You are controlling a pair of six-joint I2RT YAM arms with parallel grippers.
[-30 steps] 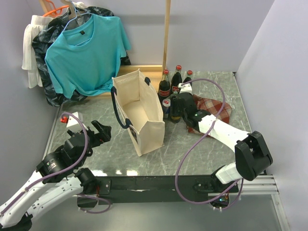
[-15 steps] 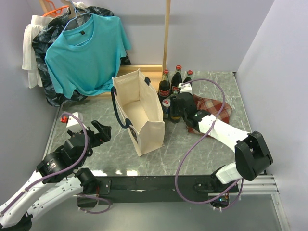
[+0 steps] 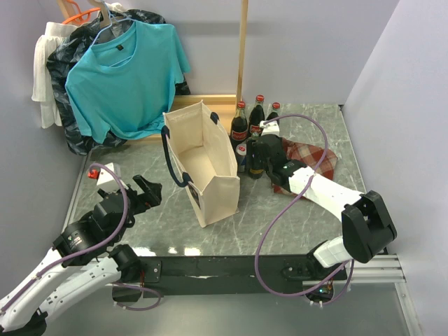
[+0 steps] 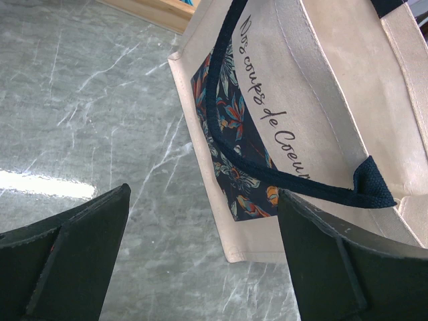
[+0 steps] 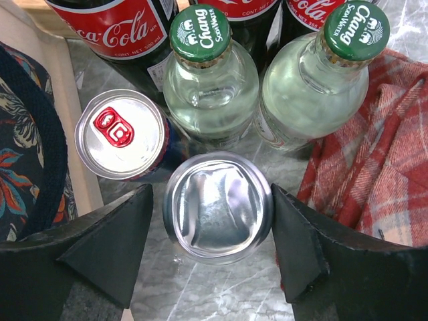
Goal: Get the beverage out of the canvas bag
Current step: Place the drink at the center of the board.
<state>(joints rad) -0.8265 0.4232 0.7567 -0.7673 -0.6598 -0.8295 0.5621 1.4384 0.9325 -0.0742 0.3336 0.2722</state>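
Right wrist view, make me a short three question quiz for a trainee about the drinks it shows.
1. True or false: the silver-topped metal can stands between the fingers of the right gripper.
2. How many green-capped clear glass bottles show in the right wrist view? A one, B two, C four.
3. What colour is the pull tab on the second metal can, beside the cream canvas bag?
Key: 1 true; 2 B; 3 red.
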